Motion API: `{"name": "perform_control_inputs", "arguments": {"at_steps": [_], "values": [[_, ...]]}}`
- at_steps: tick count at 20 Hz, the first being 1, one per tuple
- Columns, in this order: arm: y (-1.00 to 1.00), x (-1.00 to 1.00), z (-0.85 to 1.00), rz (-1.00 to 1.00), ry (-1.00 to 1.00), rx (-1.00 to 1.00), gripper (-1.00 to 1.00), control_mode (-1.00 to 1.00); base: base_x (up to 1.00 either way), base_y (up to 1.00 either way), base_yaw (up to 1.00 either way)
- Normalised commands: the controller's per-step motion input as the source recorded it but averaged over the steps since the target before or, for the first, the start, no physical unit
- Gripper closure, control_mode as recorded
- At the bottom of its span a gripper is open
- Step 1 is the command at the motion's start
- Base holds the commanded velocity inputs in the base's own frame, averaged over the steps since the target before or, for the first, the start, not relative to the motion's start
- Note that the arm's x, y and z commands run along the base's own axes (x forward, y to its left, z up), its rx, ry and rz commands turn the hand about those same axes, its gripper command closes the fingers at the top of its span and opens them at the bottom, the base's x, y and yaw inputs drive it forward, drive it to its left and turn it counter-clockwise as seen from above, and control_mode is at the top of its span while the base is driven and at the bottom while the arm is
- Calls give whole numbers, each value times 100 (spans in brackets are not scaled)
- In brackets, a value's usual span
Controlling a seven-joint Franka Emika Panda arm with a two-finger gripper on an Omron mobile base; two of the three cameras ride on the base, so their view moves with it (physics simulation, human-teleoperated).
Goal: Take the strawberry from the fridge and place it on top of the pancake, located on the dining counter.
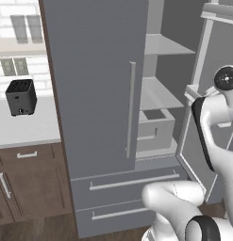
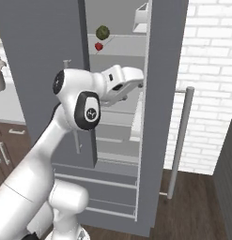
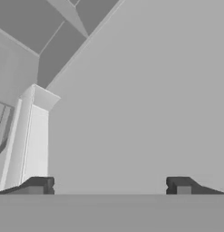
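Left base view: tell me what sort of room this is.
Most likely a home kitchen: a tall grey fridge with one door open, brown wooden cabinets under a pale counter, and white tiled wall.

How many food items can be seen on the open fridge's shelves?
2, both on one upper shelf in the right base view: the strawberry and, just above and right of it, a dark green bumpy ball. The closed door and the arm may hide others.

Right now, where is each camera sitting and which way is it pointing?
Left base view: behind the arm's left, facing the fridge with its closed left door; the white arm rises at lower right.
Right base view: behind the arm's right, facing the open fridge; strawberry on a shelf, the arm reaches in.
Hand view: on the hand, facing grey fridge surfaces; open fingers.
Both base views share the fridge.
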Motion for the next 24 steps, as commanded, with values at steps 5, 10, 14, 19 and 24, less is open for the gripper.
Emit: {"name": "perform_control_inputs", "arguments": {"at_steps": [5, 10, 14, 19, 24], "values": [[48, -63, 0, 0, -6, 0, -100, -100, 0, 0, 0], [63, -40, 0, -3, -2, 0, -100, -100, 0, 0, 0], [72, -1, -6, -7, 0, 1, -100, -100, 0, 0, 0], [83, 2, -31, -7, 0, 5, -100, -100, 0, 0, 0], [77, 16, -42, -3, -1, 18, -100, -100, 0, 0, 0]]}}
